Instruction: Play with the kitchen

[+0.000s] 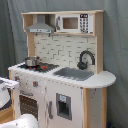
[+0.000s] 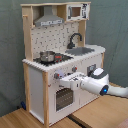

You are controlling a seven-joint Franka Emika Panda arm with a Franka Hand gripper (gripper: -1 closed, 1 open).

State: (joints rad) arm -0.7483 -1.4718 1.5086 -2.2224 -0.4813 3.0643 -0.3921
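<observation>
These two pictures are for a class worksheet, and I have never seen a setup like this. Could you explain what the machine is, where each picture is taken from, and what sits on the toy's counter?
Both pictures show one moment from two cameras standing off the machine.

The machine is a white robot arm, best seen in the second exterior view, reaching in from the second exterior view's right. Its gripper is at the front of the toy kitchen, just below the knobs and above the oven door. I cannot tell whether it holds anything.

The first exterior view looks from the other side; only white bits of the arm show at its left edge.

On the counter: a small metal pot on the stove, a grey sink and a black faucet. Above are a hood and microwave.
</observation>
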